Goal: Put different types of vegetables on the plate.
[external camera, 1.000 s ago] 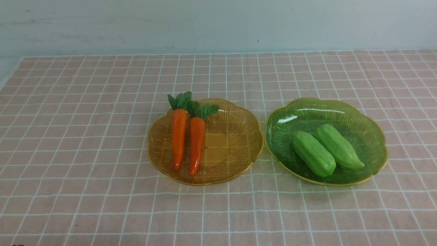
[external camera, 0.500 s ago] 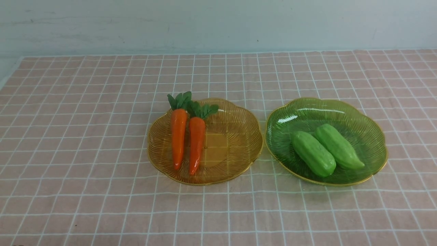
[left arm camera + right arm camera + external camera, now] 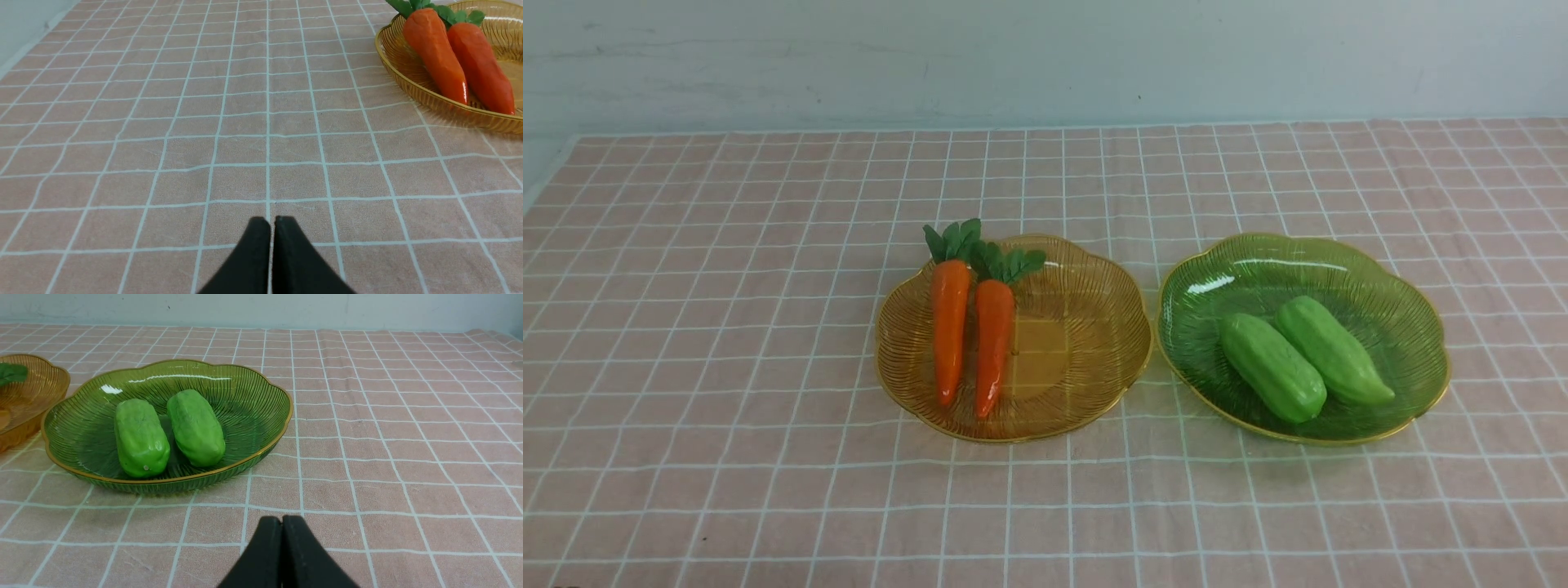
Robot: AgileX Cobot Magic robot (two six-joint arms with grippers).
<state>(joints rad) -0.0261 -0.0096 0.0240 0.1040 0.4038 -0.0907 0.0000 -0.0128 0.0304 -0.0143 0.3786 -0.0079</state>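
Observation:
Two orange carrots (image 3: 951, 327) (image 3: 994, 343) with green tops lie side by side on the left half of the amber plate (image 3: 1086, 335). Two light-green gourds (image 3: 1270, 367) (image 3: 1331, 349) lie side by side in the green plate (image 3: 1258, 269) to its right. Neither gripper shows in the front view. In the left wrist view my left gripper (image 3: 272, 222) is shut and empty, low over the cloth, well short of the carrots (image 3: 437, 53) and the amber plate (image 3: 412, 87). In the right wrist view my right gripper (image 3: 282, 520) is shut and empty, in front of the green plate (image 3: 245, 396) and its gourds (image 3: 141, 437).
A pink cloth with a white grid (image 3: 727, 367) covers the table. A pale wall (image 3: 1045, 57) stands behind it. The cloth's left edge (image 3: 547, 175) shows at the far left. The two plates nearly touch each other at mid table.

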